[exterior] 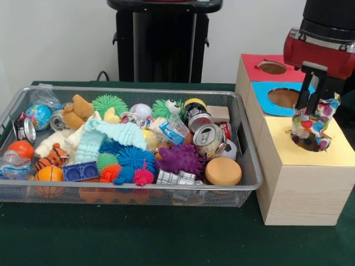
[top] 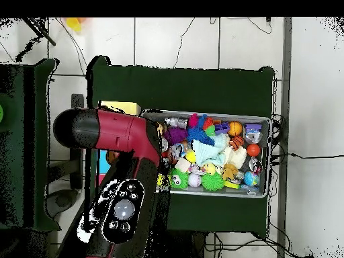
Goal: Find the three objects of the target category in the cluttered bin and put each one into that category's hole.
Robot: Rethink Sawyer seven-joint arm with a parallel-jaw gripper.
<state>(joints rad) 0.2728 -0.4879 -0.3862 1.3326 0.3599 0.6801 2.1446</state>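
My gripper (exterior: 312, 108) is at the right of the front view, shut on a soft white dotted fabric piece (exterior: 314, 126). The piece hangs down onto the yellow-surround hole (exterior: 308, 146), which it mostly hides, on the top of the pale wood box (exterior: 302, 188). The wire mesh bin (exterior: 138, 90) lies left of the box, full of clutter. No other dotted fabric piece shows clearly in it. In the overhead view the red arm (top: 111, 131) covers the gripper and the boxes; only a yellow corner (top: 121, 107), bits of the blue and red tops, and the bin (top: 263, 119) show.
The blue-surround hole (exterior: 283, 98) and the red-surround hole (exterior: 272, 67) lie behind the yellow one. The bin holds a mint knitted cloth (exterior: 108, 137), a purple spiky ball (exterior: 180, 159), cans (exterior: 208, 138) and an orange disc (exterior: 223, 170). The black pedestal (exterior: 163, 41) stands behind.
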